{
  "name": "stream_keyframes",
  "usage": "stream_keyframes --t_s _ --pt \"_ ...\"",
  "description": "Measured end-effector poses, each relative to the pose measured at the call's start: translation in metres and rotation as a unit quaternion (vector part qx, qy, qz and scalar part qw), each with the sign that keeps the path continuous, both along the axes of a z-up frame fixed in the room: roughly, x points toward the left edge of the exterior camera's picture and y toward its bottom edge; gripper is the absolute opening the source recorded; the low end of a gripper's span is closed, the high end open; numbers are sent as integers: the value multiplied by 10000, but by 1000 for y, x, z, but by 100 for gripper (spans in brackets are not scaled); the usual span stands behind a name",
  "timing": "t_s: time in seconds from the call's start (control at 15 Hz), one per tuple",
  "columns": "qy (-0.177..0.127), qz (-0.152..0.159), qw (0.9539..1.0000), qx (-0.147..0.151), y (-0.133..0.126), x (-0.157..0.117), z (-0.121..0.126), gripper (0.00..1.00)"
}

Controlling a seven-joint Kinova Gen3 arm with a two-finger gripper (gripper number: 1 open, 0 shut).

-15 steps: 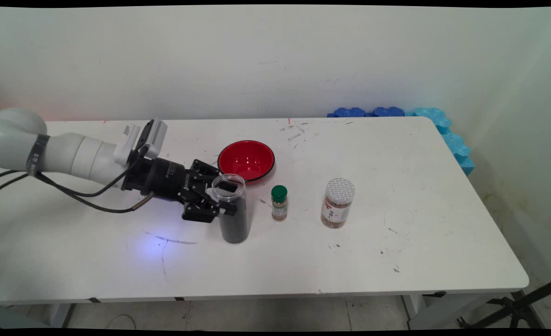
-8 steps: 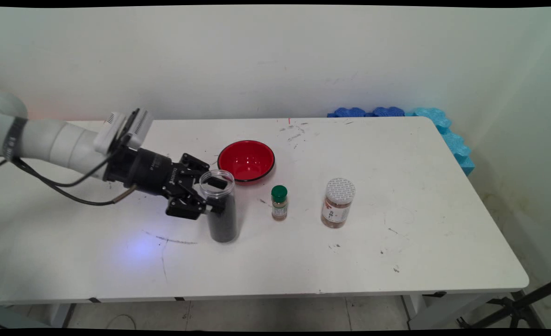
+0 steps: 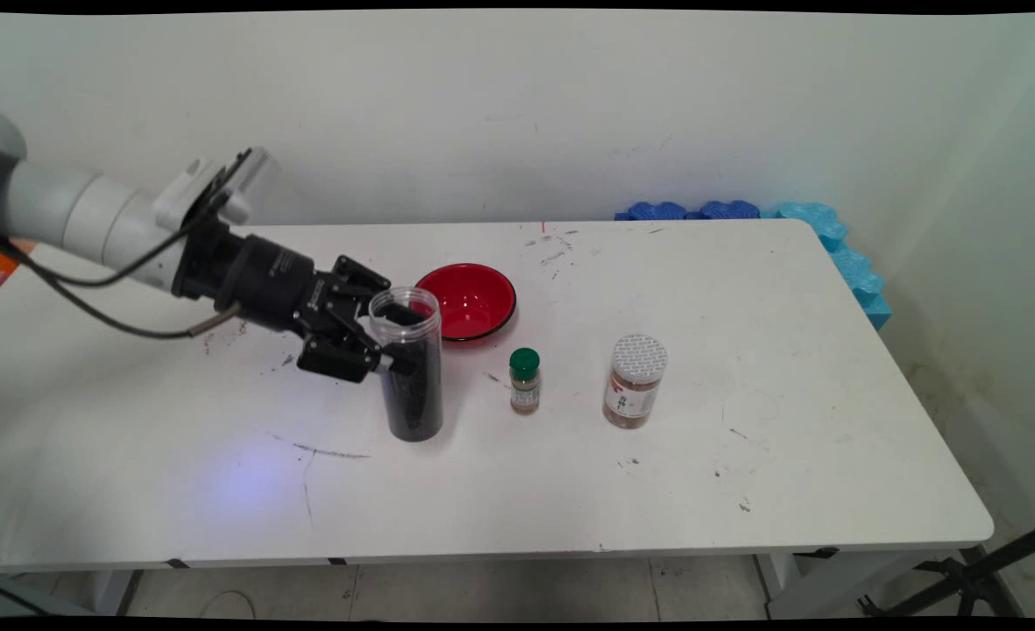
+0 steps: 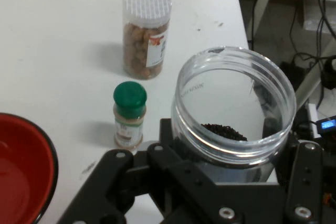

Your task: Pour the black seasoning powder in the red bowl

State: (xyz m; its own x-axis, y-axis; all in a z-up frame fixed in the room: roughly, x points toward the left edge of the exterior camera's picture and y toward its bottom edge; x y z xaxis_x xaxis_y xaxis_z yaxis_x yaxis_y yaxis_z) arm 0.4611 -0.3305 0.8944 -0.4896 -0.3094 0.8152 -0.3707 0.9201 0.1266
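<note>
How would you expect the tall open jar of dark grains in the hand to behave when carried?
The open jar has no lid, so tilting it would probably spill the grains. It looks like rigid clear plastic, likely smooth and a little slippery in the hand. Being tall and narrow, it may tip easily once set down.

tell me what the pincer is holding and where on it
The pincer holds an open clear jar of dark grains, clamped around its upper body just below the rim.

Open jar (image 3: 410, 364) left of bowl (image 3: 469, 301); spice bottle (image 3: 524, 380), lidded jar (image 3: 634, 380) right.
</note>
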Motion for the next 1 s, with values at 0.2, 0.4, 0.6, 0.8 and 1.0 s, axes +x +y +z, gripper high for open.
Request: stream_keyframes --t_s 0.2,0.4,0.6,0.8,1.0 --pt "-45 -29 9998 190 -11 -4 17 0" --pt "-65 45 9991 405 -24 -6 30 0" --pt "-55 275 9976 628 -39 -6 39 0" --pt "-69 600 9939 925 -55 -4 43 0" --pt "-31 943 9871 1291 -67 -1 43 0"
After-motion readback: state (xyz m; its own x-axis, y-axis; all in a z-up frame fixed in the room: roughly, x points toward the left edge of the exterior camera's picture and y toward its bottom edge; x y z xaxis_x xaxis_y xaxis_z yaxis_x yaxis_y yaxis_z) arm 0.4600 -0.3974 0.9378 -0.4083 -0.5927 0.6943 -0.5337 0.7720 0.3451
